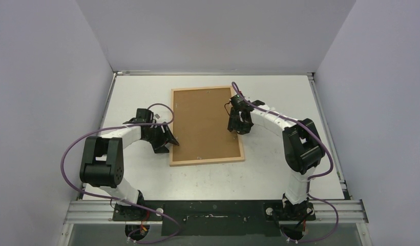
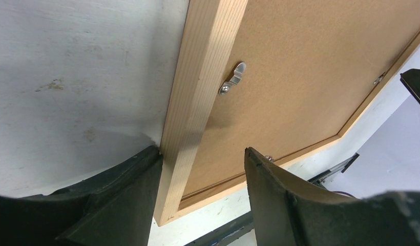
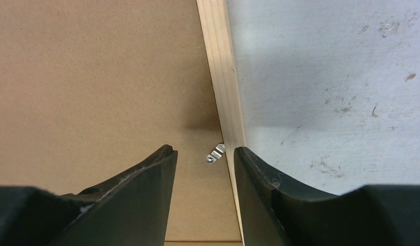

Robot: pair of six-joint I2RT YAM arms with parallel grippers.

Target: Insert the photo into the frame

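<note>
Frame (image 1: 208,160) is laid back-up at mid-table (image 1: 279,102), with the brown backing board (image 1: 205,123) seated inside. Left gripper (image 2: 203,154) is spread apart astride the left rail. Right gripper (image 3: 205,151) is spread apart around a metal clip (image 3: 215,154) at the right rail.

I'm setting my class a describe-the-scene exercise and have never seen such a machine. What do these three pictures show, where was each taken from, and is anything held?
Two robot arms are bolted to a white table, each ending in a two-finger gripper. One picture looks down from above; the others come from cameras on the wrists. A light-wood frame lies back up, with a brown backing board in it. The left gripper stands open astride the left rail, the right gripper open at the right rail, by a small metal clip. Nothing is held; no photo shows.
</note>
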